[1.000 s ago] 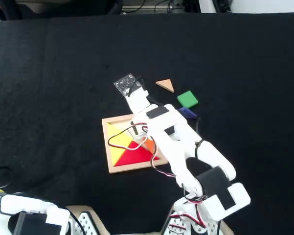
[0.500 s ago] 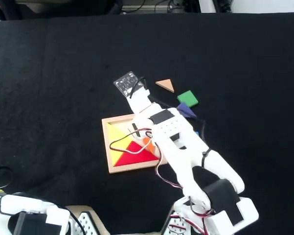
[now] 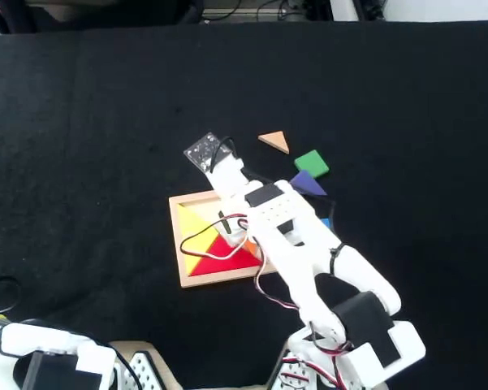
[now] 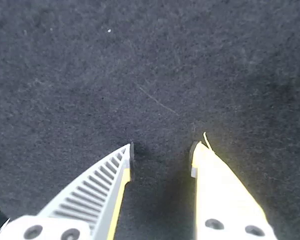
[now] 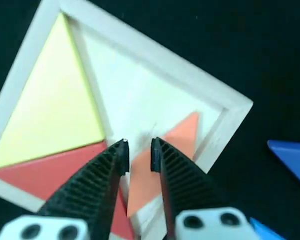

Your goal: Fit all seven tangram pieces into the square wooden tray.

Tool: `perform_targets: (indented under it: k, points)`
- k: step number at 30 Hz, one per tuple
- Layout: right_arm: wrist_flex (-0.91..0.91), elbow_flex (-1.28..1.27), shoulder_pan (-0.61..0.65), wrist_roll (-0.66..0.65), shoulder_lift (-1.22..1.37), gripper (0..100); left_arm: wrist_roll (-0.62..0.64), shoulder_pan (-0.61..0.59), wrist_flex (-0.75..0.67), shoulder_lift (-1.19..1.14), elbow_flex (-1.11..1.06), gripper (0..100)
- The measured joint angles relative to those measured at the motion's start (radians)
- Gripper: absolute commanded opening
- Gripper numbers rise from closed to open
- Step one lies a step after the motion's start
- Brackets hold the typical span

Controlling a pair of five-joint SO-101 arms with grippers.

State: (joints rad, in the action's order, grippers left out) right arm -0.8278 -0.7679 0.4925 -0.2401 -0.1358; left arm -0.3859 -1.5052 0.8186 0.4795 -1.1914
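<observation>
Hovering over the square wooden tray (image 5: 164, 61), the right gripper (image 5: 138, 150) is barely cracked open and empty, tips above the orange parallelogram (image 5: 182, 137). The yellow triangle (image 5: 55, 100) and red triangle (image 5: 50, 170) sit in the tray too. The tan triangle (image 3: 274, 141) and green square (image 3: 311, 162) lie upper right of it in the high view. The left gripper (image 4: 162, 150) gapes empty over the tabletop (image 4: 140, 60).

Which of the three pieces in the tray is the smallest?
The orange parallelogram, tucked into a corner of the tray beside the red triangle. The red one and the yellow triangle are both much larger.
</observation>
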Motion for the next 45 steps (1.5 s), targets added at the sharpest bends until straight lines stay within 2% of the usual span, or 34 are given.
perform_targets:
  k: [5, 9, 15, 19, 23, 25, 27, 30, 32, 34, 38, 45]
  points:
    - [-0.057, 0.002, 0.002, -0.058, 0.002, 9.0, 0.000, 0.000, 0.000, 0.000, 0.000, 20]
    - [-0.097, 0.003, 0.003, -0.063, -0.006, 3.1, 0.000, 0.000, 0.000, 0.000, 0.000, 20]
    - [-0.203, -0.005, 0.003, -0.100, -0.149, 1.2, 0.000, 0.000, 0.000, 0.000, 0.000, 20]
    - [-0.133, -0.083, -0.015, -0.103, -0.272, 1.2, 0.000, 0.000, 0.000, 0.000, 0.000, 20]
    - [0.015, -0.160, -0.106, -0.103, -0.321, 1.2, 0.000, 0.000, 0.000, 0.000, 0.000, 20]
    - [0.031, -0.160, -0.189, -0.092, -0.336, 1.2, 0.000, 0.000, 0.000, 0.000, 0.000, 20]
    - [0.031, -0.157, -0.295, -0.026, -0.351, 1.2, 0.003, 0.017, 0.000, 0.000, 0.000, 20]
    - [0.034, -0.144, -0.494, 0.115, -0.385, 1.2, 0.018, 0.140, 0.052, 0.002, 0.018, 20]
    - [0.055, -0.144, -0.629, 0.196, -0.399, 1.2, 0.058, 0.269, 0.155, -0.011, 0.052, 20]
    - [0.081, -0.144, -0.726, 0.224, -0.399, 1.2, 0.114, 0.423, 0.285, -0.018, 0.129, 20]
    - [0.114, -0.155, -0.753, 0.198, -0.400, 1.2, 0.219, 0.760, 0.416, -0.018, 0.341, 20]
    - [0.115, -0.155, -0.755, 0.181, -0.347, 1.2, 0.253, 1.290, 0.423, -0.018, 0.606, 20]
